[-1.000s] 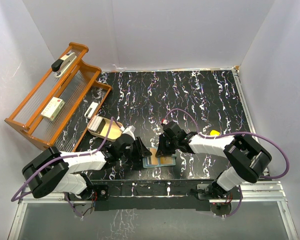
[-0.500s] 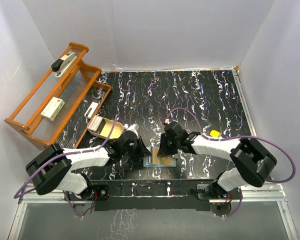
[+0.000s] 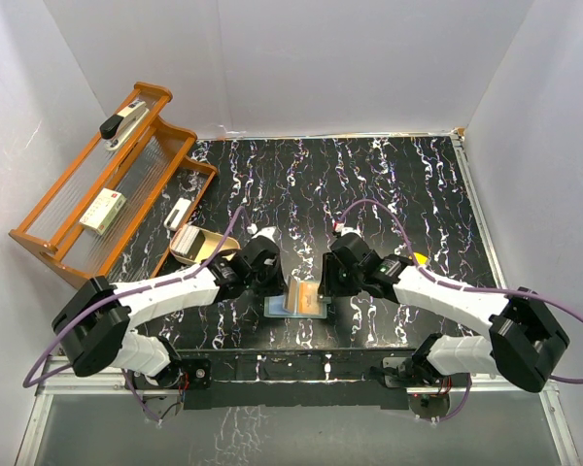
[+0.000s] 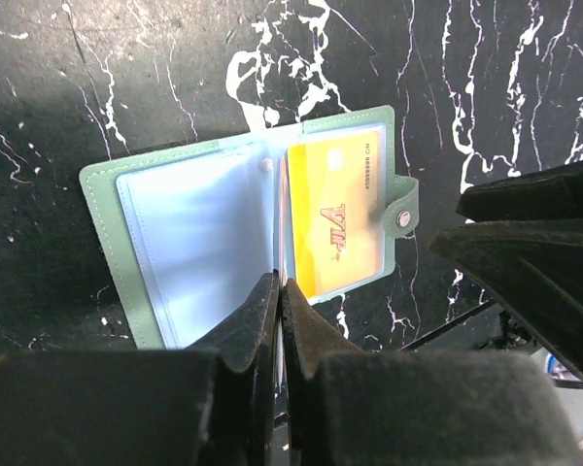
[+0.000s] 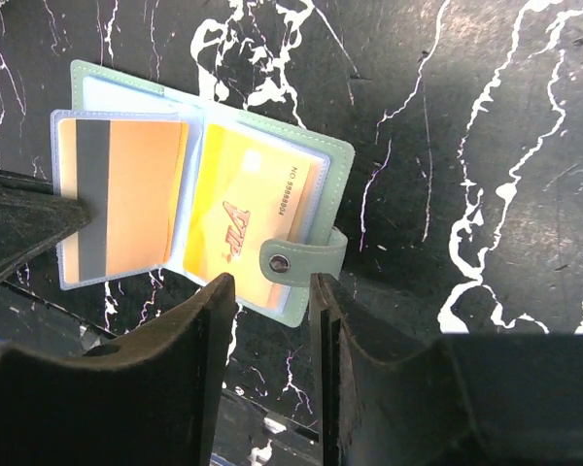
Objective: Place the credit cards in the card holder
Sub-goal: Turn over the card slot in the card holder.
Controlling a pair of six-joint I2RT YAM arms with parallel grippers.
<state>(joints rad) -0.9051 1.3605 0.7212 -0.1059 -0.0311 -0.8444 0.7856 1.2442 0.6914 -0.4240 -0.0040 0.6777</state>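
Right gripper [image 5: 269, 288] opened, card holder [image 4: 105, 218] shows VIP

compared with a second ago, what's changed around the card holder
The left fingers have shut on a sleeve page of the card holder, the page that carries an orange card. The right fingers have let go and opened, and now stand on either side of the snap tab. Both arms rose a little. The wooden rack and tan dish stayed put.
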